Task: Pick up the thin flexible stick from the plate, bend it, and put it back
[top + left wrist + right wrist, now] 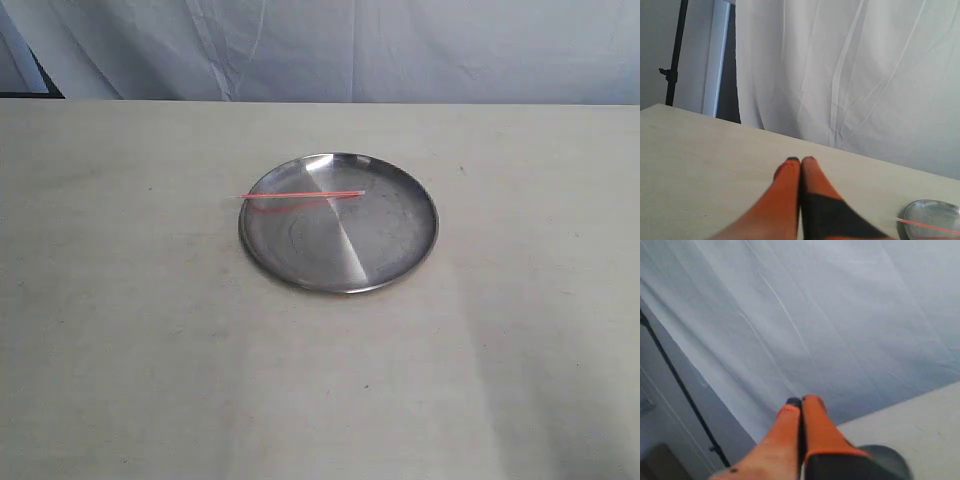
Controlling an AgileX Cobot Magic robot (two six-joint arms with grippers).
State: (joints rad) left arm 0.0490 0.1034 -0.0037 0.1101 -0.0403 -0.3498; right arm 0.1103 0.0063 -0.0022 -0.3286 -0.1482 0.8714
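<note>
The round steel plate [400, 250] lies mid-table in the exterior view. Across its far-left part rests the thin red-orange stick [300, 195], one end poking out over the left rim, its reflection just below it. Neither gripper shows in the exterior view. In the left wrist view my left gripper [800, 160] is shut with nothing in it, above bare table; the plate's edge [932, 215] and a bit of the stick [930, 226] sit at the frame's corner. My right gripper [801, 401] is shut and empty, raised toward the curtain, with the plate's dark rim [892, 457] behind its fingers.
A pale cloth-covered table [150, 350] fills the scene, ending at a white curtain [350, 50] along the far edge. A black stand [675, 55] rises behind the table's far-left corner.
</note>
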